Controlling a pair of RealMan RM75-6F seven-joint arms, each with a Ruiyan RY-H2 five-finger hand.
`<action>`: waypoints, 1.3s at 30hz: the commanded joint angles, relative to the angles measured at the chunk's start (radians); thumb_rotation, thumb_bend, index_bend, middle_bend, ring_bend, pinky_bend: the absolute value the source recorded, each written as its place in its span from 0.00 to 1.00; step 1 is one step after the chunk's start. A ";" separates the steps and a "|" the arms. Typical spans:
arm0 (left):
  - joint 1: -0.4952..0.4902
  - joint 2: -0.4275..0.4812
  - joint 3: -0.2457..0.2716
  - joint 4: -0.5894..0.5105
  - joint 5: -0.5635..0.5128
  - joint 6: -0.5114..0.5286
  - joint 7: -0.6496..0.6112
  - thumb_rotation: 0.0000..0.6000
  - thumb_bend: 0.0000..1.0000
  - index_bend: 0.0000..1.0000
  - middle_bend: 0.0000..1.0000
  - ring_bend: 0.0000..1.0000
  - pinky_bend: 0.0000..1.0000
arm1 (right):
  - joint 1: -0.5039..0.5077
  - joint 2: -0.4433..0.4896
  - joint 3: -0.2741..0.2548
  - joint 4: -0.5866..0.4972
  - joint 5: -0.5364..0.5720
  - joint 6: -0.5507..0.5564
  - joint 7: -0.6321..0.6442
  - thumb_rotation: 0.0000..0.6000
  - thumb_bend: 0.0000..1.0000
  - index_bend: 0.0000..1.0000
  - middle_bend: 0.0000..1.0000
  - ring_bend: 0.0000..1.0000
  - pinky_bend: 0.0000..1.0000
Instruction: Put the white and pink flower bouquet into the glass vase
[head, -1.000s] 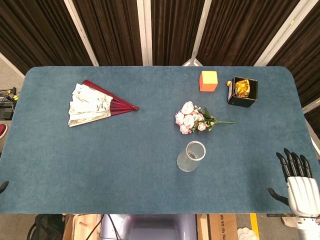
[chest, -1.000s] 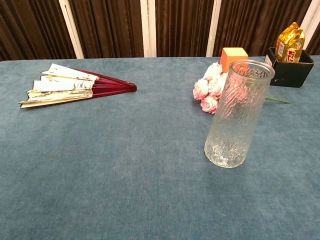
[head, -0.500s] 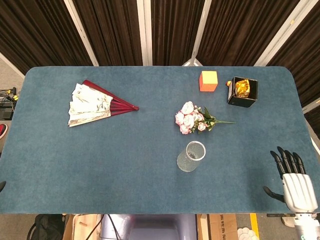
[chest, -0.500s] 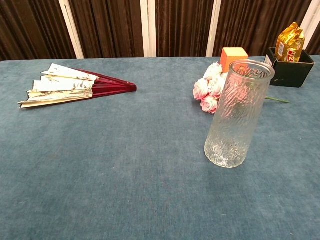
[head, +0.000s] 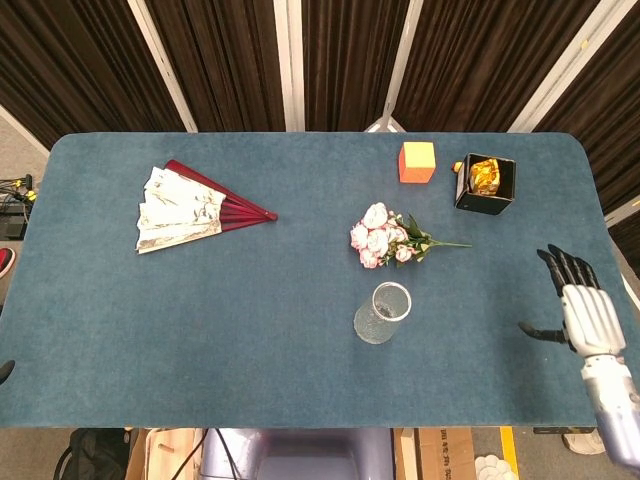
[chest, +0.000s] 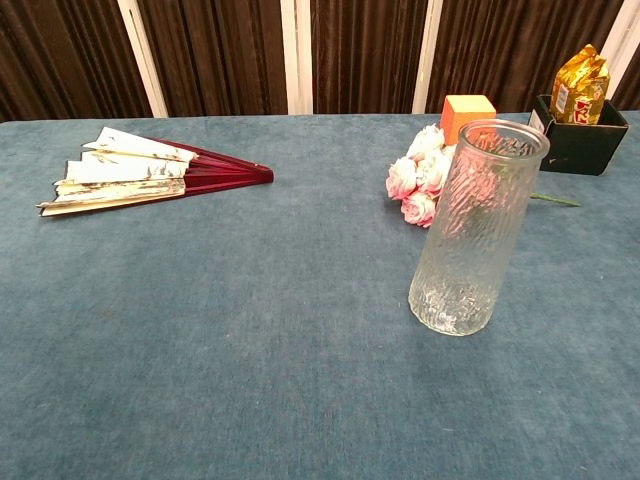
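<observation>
Right robot hand (head: 581, 308) empty, fingers spread wide, over surface (head: 200, 300) edge; bouquet (head: 385, 238) & glass vase (head: 381, 313) well to its left, apart.

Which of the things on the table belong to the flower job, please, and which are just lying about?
For the job: bouquet, lying flat; vase, upright; right hand, fingers apart, holding nothing.

Lying about: fan; orange block; black box with a gold packet inside.
</observation>
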 joint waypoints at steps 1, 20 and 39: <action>-0.001 -0.003 -0.003 -0.003 -0.006 -0.002 0.008 1.00 0.25 0.10 0.00 0.00 0.03 | 0.077 0.001 0.035 0.004 0.076 -0.100 -0.024 1.00 0.06 0.09 0.02 0.00 0.00; -0.014 -0.017 -0.019 -0.010 -0.049 -0.024 0.060 1.00 0.25 0.10 0.00 0.00 0.03 | 0.351 -0.149 0.084 0.004 0.360 -0.302 -0.237 1.00 0.06 0.08 0.02 0.00 0.00; -0.036 -0.036 -0.035 -0.012 -0.100 -0.059 0.124 1.00 0.25 0.10 0.00 0.00 0.03 | 0.555 -0.374 0.088 0.242 0.572 -0.364 -0.334 1.00 0.06 0.08 0.02 0.00 0.00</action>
